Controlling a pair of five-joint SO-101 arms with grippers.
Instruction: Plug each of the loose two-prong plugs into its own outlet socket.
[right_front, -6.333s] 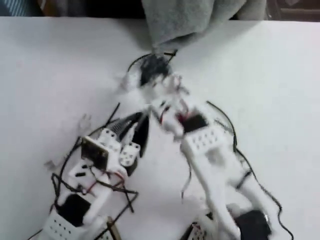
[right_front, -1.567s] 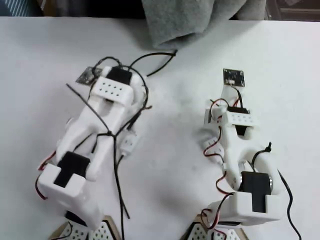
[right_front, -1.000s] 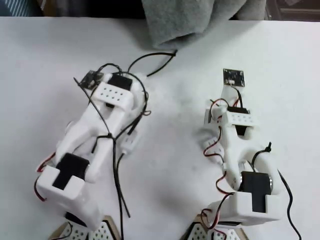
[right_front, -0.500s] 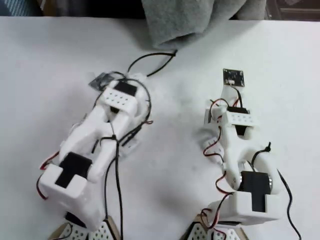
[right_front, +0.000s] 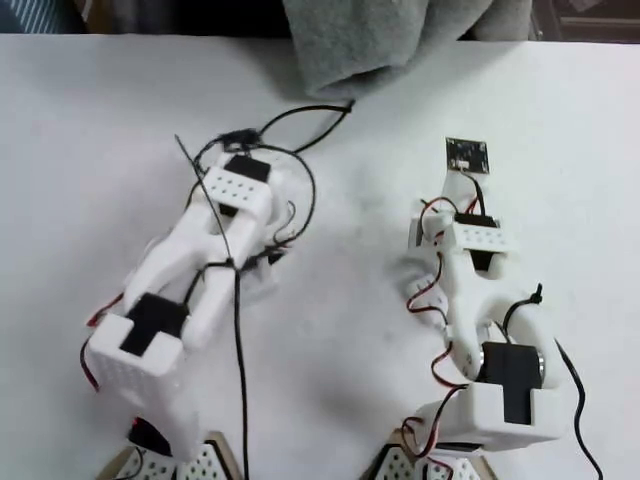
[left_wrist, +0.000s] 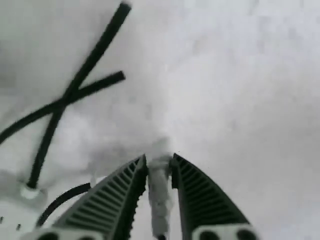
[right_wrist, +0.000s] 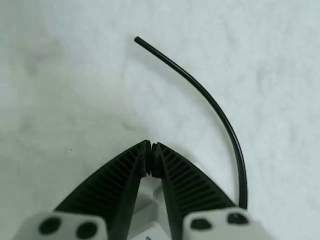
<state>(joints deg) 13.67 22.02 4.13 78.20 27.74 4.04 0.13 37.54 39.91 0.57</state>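
Since the earliest frame the right arm has drawn back from the far middle of the desk (right_front: 560, 120). The right arm has folded up near the near-right edge and kept still, while the left arm (right_front: 200, 260) has lately swung its wrist a little toward the right edge.

The left hand (left_wrist: 159, 159) is clenched on a slim white piece (left_wrist: 159, 200), probably one of the plugs, though it is too blurred to be sure. It sits left of the desk's middle, short of the grey cloth (right_front: 380, 40) draped over the far edge. The right hand (right_wrist: 150, 146) is clenched on nothing, beside a curved black cable (right_wrist: 215, 110).

Such a plug should be light, rigid and slick, with easily bent prongs, so it is best gripped by the body's flat sides, not by the prongs or lead. The crossed black leads (left_wrist: 75, 92) nearby may tug or snag. The white desk looks smooth and matte, and the room beyond its far edge is dark.
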